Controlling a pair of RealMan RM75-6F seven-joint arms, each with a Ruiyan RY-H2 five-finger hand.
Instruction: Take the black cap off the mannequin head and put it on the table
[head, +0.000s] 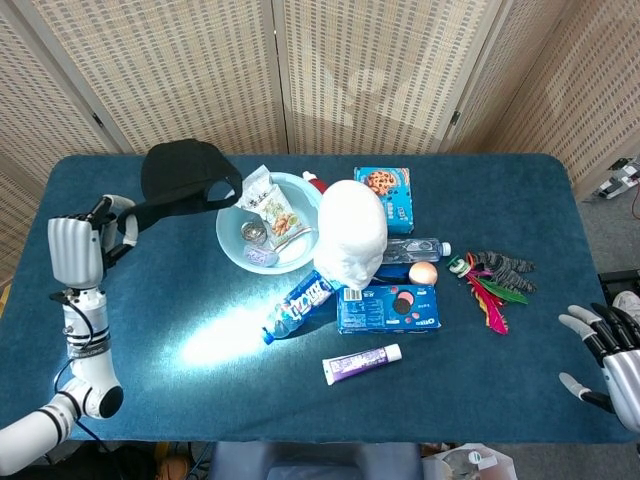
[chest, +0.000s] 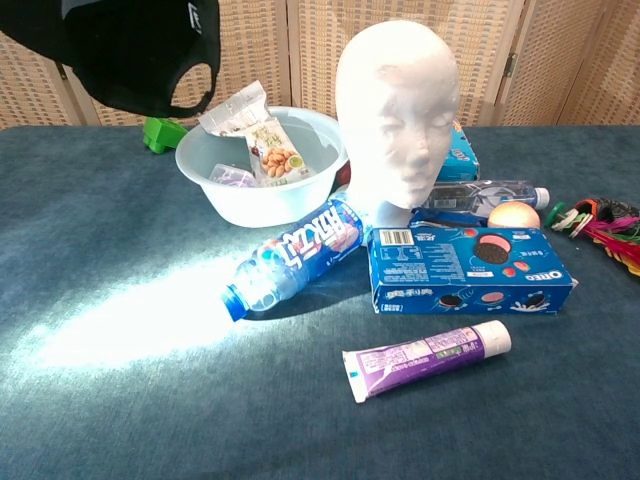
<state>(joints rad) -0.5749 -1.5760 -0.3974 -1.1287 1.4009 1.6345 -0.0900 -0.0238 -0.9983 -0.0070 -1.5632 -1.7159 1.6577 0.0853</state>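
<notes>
The black cap (head: 183, 178) hangs in the air over the table's left side, held by my left hand (head: 80, 246) at its brim. In the chest view the cap (chest: 125, 50) fills the upper left corner, above the table surface; the hand itself is out of that frame. The white mannequin head (head: 352, 238) stands bare and upright at the table's middle, also seen from the chest as mannequin head (chest: 398, 120). My right hand (head: 605, 365) hovers off the table's front right corner, fingers spread, holding nothing.
A light blue bowl (head: 232, 238) with snack packets sits left of the head. A water bottle (head: 301, 303), an Oreo box (head: 390, 309), a purple tube (head: 362, 363), a cookie box (head: 384, 190), an egg (head: 423, 272) and coloured feathers (head: 492, 292) crowd the middle. The blue table (head: 130, 330) spreads left.
</notes>
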